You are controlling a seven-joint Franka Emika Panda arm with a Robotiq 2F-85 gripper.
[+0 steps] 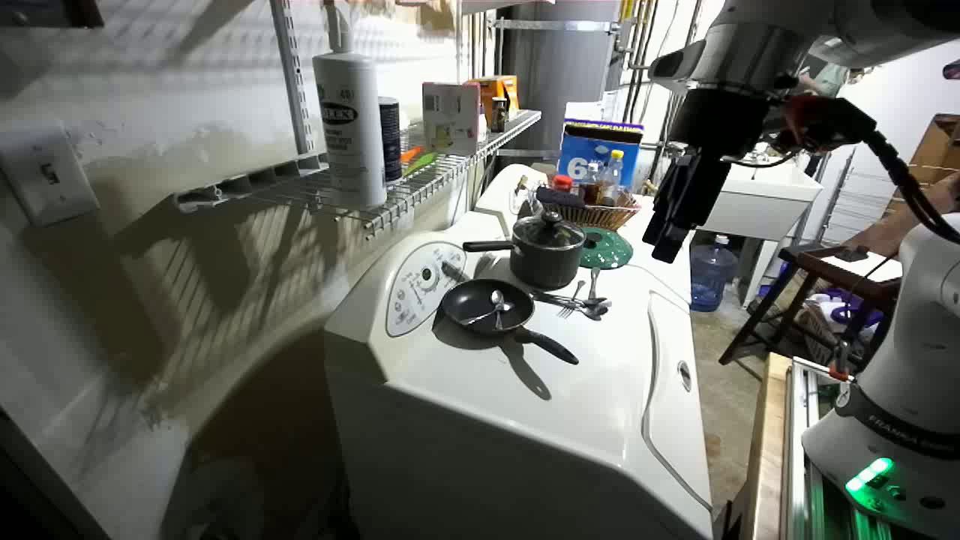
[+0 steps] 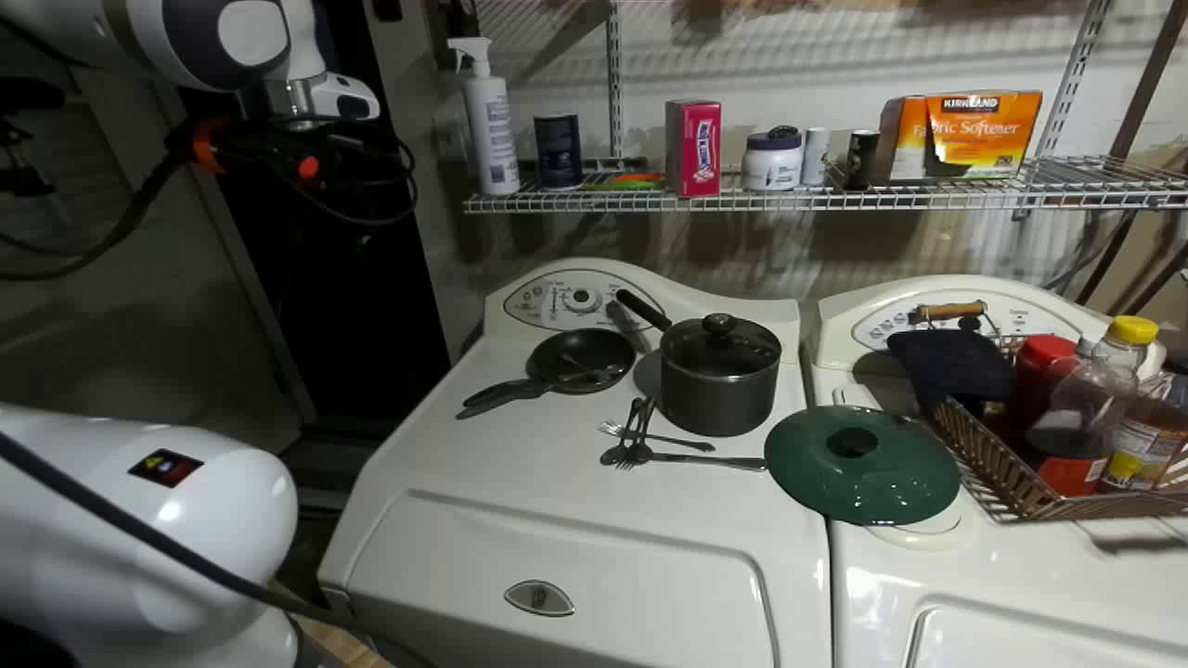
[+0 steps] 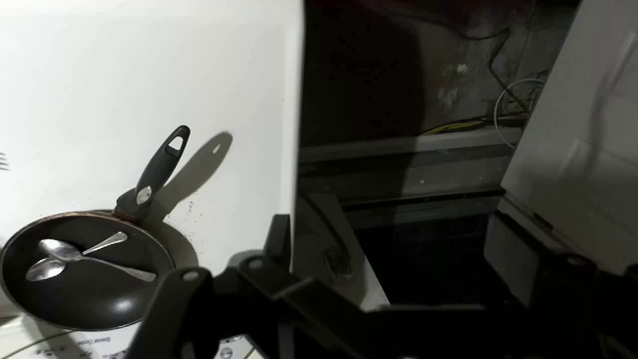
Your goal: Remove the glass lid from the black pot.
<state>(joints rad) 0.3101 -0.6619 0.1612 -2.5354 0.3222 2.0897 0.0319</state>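
Glass lid seated on the black pot, right of centre in an exterior view, dark knob uppermost. Lid not yet gripped; step in hand, as I judge it: the approach. Jaws apart, nothing between them in the wrist view, which has the frying pan at lower left and no pot. In an exterior view they hang at upper right, well apart from the pot and its long handle.

Best done: travel high, clear of the loose cutlery, with an eye on the wire shelf across the upper part of the frame. Come down plumb over the knob, jaws straddling it evenly, closing low without pressing the glass. Lift straight up; a tilt may catch the rim and drag the pot along. Worktop at lower centre could take the lid afterwards.
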